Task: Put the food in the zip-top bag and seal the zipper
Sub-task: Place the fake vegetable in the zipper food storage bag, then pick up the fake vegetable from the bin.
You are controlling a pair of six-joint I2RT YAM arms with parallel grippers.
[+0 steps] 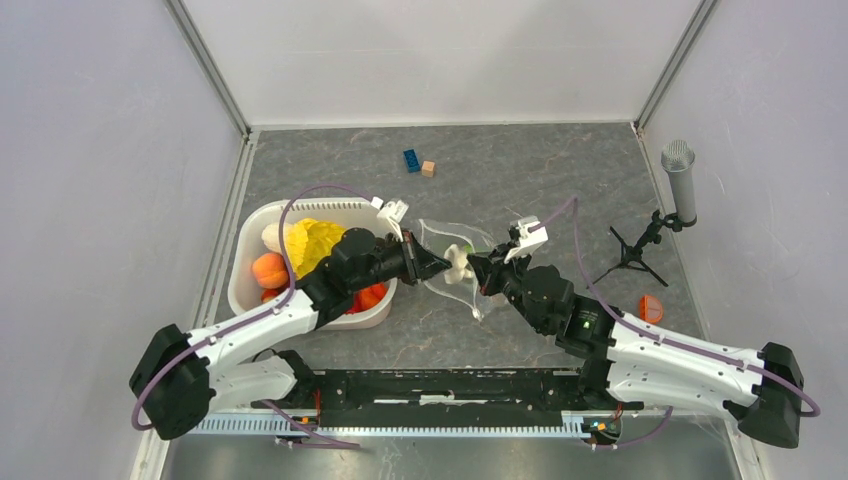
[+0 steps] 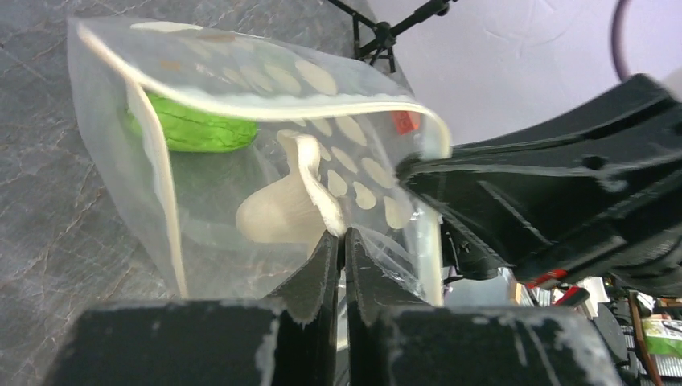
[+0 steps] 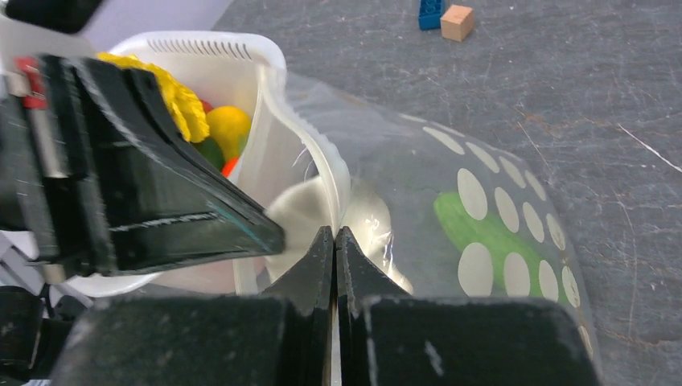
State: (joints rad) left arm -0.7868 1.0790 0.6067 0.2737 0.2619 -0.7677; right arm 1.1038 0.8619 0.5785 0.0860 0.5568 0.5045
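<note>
The zip-top bag (image 1: 447,240), clear with white dots, is held off the table by my right gripper, its mouth open. My left gripper (image 1: 428,263) is shut beside the cream piece at the mouth (image 2: 339,235). My right gripper (image 1: 482,270) is shut on one lip of the mouth. Inside the bag lie a green piece (image 2: 193,129) and a cream piece (image 2: 273,215); both also show in the right wrist view, green (image 3: 482,233) and cream (image 3: 299,211). The zipper strip (image 2: 265,103) runs along the open mouth, unsealed. More food, with the crinkled yellow piece (image 1: 315,240) and a peach (image 1: 269,270), lies in the white basket (image 1: 250,228).
A blue brick (image 1: 411,160) and a wooden cube (image 1: 428,168) lie at the back. A microphone on a small tripod (image 1: 680,180) stands at the right. An orange piece (image 1: 650,308) lies on the table by the right arm. The basket (image 3: 201,50) sits just left of the bag.
</note>
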